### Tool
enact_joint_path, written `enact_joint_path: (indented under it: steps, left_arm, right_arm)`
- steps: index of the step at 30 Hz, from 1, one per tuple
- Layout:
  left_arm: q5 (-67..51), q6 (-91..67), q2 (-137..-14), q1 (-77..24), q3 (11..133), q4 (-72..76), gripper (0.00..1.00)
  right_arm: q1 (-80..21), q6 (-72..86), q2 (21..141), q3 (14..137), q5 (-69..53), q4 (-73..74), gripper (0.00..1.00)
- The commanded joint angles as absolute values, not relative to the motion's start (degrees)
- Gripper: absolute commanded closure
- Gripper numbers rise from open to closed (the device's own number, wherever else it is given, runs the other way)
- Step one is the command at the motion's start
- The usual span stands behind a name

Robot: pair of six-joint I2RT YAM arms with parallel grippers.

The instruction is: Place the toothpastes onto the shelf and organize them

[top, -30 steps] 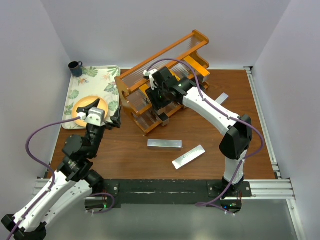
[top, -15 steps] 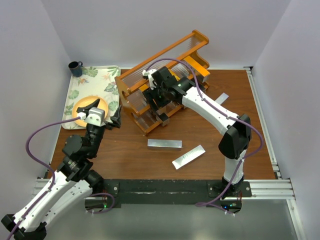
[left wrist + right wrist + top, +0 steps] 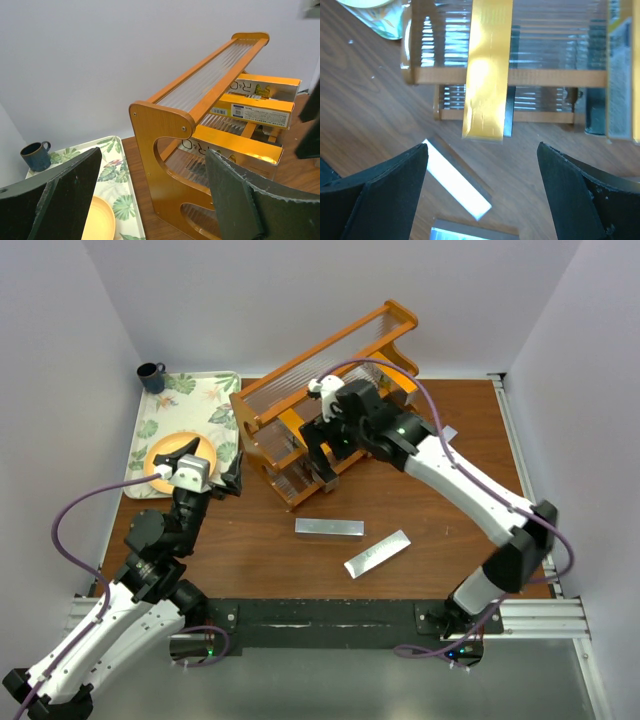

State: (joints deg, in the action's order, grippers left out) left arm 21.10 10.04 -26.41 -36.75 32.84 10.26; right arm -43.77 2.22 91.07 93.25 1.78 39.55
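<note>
My right pincer hangs wide and empty at the front edge of the shelf, and the nearest silver toothpaste lies on the bench just below, its long axis slanted across my finger line.

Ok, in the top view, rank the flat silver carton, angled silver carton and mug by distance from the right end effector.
1. Flat silver carton, centre front.
2. Angled silver carton, further front, rightward.
3. Mug, back left corner.

Shelf blocks the middle — silver cartons lie nearer.
</note>
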Motion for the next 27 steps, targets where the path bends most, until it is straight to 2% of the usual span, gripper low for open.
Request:
enact_joint_path:
  steps: [1, 9, 13, 20, 27]
  left_arm:
    - [20.1, 9.6, -26.4, -36.4, 32.1, 13.3, 0.10]
    - [19.8, 9.6, -26.9, -36.3, 32.1, 13.1, 0.10]
    - [19.9, 9.7, -27.3, -36.3, 32.0, 13.1, 0.10]
    - [19.8, 9.8, -28.4, -36.3, 31.8, 13.1, 0.10]
    - [19.7, 10.0, -29.0, -36.4, 31.7, 13.1, 0.10]
  right_arm:
    - [-44.0, -1.4, 81.7, 84.1, 1.7, 33.1, 0.05]
    - [-44.0, -6.8, 67.1, 61.7, -4.6, 25.5, 0.05]
    - [-44.0, -7.0, 64.9, 53.6, -7.0, 20.0, 0.06]
    - [-43.9, -6.9, 68.8, 44.0, -8.3, 11.2, 0.05]
    - [-43.4, -5.6, 74.8, 41.0, -11.2, 5.2, 0.05]
